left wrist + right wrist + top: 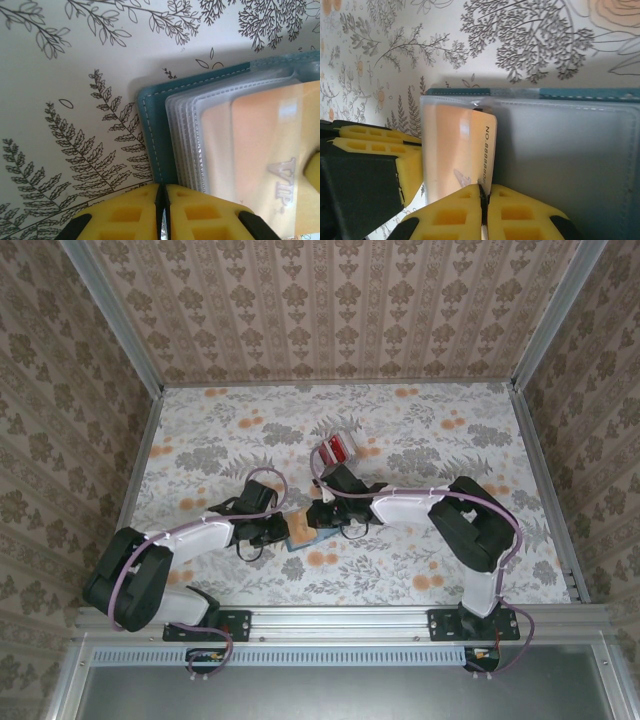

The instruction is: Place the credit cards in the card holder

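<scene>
Pinching credit card (455,145) by one long edge with closed right gripper (482,197), aimed sideways to the left into card holder (590,93), mid-table. Clamping its teal cover's edge with closed left gripper (162,200).

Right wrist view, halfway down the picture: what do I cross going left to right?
From the left: left hand → orange credit card → grey sleeve of the card holder. The right hand sits under the card's edge, so it is left out of the order.
</scene>
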`<state>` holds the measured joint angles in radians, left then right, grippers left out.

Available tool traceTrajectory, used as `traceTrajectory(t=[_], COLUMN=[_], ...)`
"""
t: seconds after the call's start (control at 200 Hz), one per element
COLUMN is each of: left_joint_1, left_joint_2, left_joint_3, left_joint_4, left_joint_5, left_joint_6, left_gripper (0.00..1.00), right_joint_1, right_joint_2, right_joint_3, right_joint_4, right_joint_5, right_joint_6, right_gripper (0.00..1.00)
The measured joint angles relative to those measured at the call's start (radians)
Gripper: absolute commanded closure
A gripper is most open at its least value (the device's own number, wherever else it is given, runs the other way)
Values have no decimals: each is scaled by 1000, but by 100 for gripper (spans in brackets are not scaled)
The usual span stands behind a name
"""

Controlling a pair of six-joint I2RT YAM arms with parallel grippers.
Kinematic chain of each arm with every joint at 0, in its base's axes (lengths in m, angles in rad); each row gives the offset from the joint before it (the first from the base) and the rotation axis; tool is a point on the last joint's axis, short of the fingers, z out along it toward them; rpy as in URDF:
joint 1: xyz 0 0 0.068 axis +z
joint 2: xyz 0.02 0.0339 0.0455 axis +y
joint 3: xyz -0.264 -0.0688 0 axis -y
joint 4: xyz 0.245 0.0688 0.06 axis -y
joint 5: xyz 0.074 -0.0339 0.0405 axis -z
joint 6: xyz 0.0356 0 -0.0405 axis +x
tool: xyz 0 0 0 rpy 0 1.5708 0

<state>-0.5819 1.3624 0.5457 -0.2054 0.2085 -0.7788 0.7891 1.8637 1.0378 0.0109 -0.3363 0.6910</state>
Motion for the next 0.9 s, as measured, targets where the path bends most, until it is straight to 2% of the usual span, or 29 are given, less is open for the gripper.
traceTrajectory(t=[0.28,0.52,0.9], left_joint_1=[0,-6,3], left_joint_2=[0,0,-19], left_joint_3=[0,12,15], left_joint_4=[0,-14,-42], left_joint_5=[0,-8,-23], left_joint_6=[0,0,1], left_gripper=[86,86,86], right_joint_1=[32,40,-13], right_joint_2=[24,23,-40], right_joint_3=[63,71,66], right_joint_4=[-66,-121,-267], right_joint_5=[34,72,161], right_joint_6=[-34,-66,-138], right_gripper=[89,72,67])
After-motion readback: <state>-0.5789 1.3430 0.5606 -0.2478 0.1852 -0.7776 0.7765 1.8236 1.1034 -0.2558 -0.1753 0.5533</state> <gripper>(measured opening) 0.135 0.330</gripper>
